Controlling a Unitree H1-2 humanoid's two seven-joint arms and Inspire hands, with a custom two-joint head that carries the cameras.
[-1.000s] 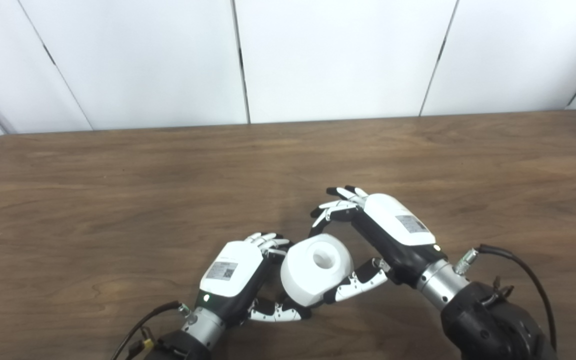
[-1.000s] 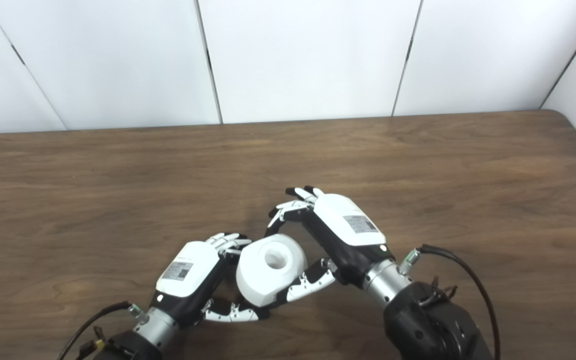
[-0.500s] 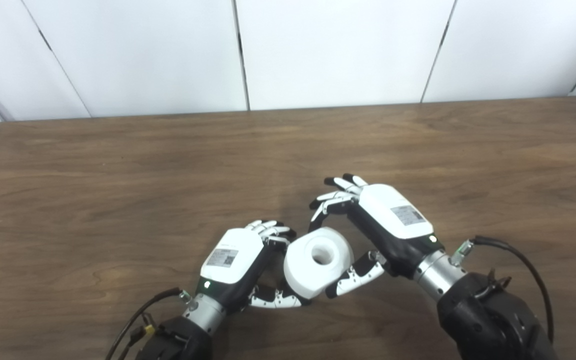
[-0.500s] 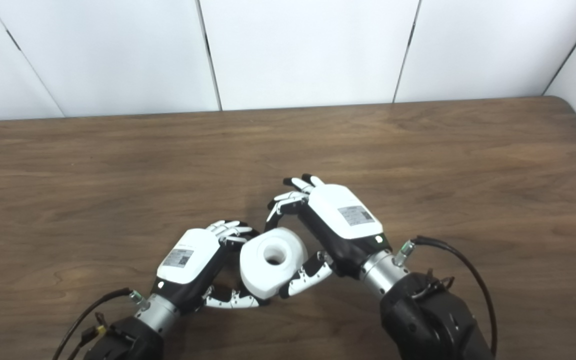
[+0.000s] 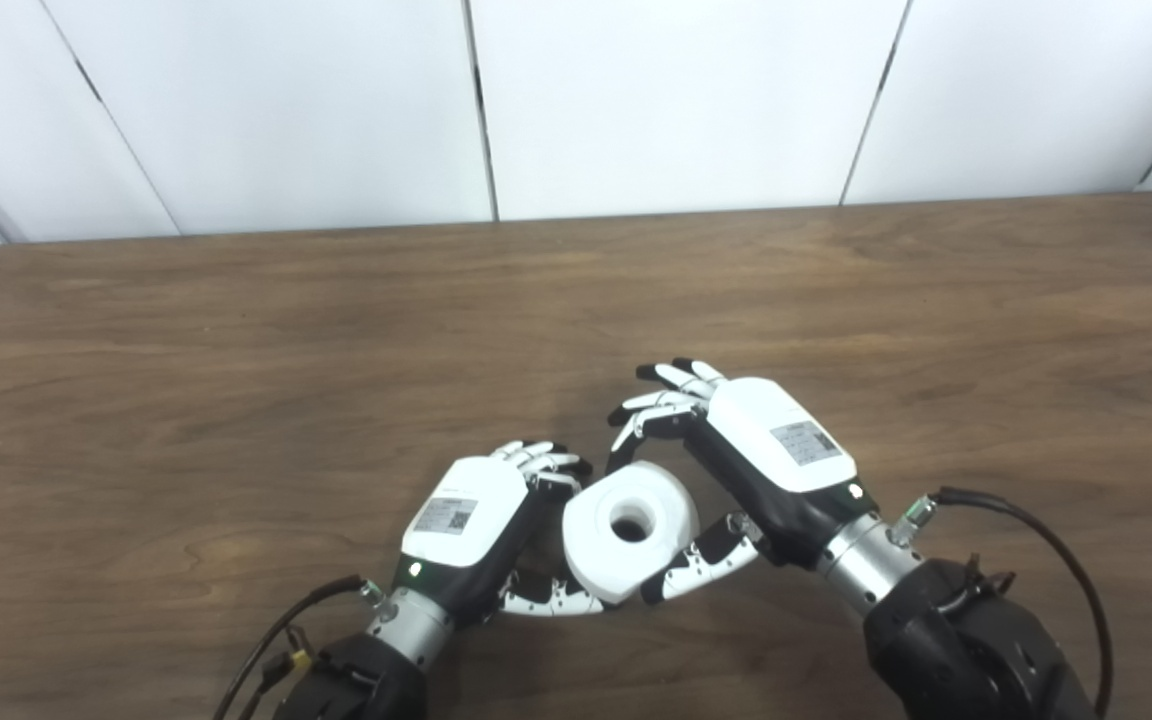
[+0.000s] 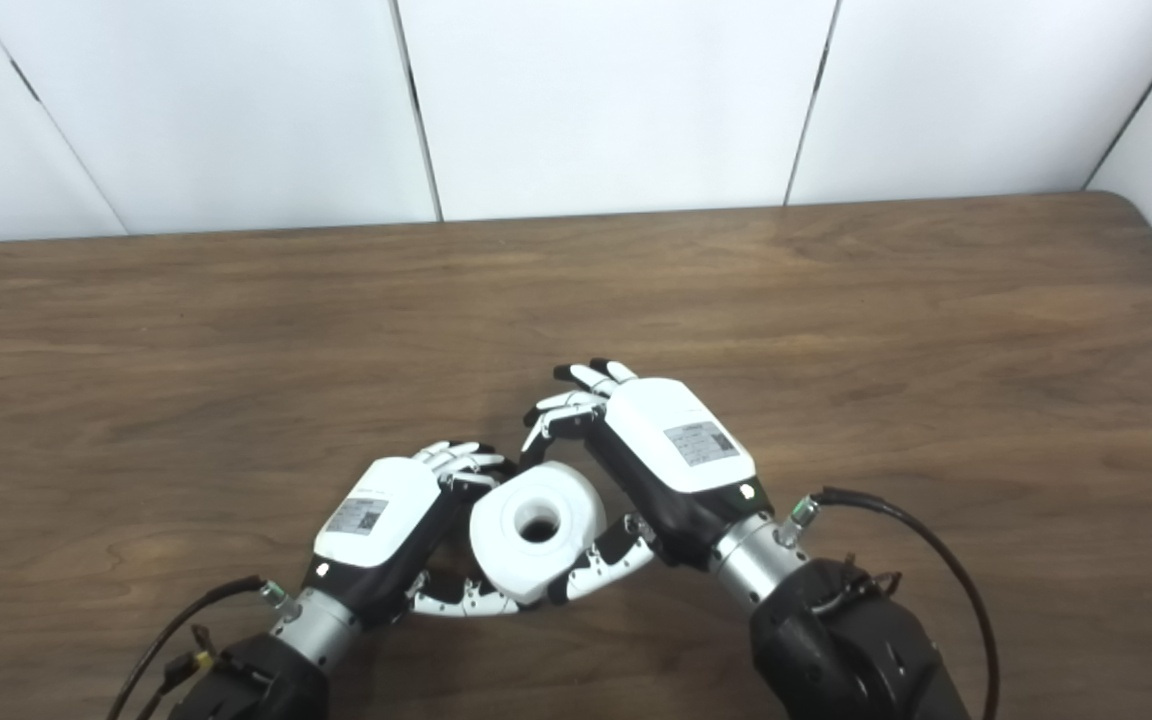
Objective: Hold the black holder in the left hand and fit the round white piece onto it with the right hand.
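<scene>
Fitting, judging by the layout: bringing the round white piece [image 5: 629,530] down over something held low above the table [image 5: 236,350], near its front edge, between the two hands.

Gripping that piece with the right hand [image 5: 756,450], thumb pressing against the lower right side and fingers [image 5: 651,415] curling over the far rim. Cupping in from the other side with the left hand [image 5: 466,520], fingers bent against the piece's left edge and thumb lying beneath it. Not being able to tell what the left hand is closing on: the black holder, if there, being hidden behind the white piece and the left hand. Seeing only a dark patch down the piece's centre hole, and not being able to say whether that is the holder or shadow.

Judging the task as close to its end, or in the act of seating. Calling next for a straight push along the hole's axis, keeping the piece level, not tilting, while bracing firmly with the left hand so nothing slides away. Easing off the right hand only after the piece is sitting flush.

Counting: one round white piece with one centre hole; one holder at most, not plainly showing; two hands; one table; one dark cable trailing from each wrist, two altogether.
</scene>
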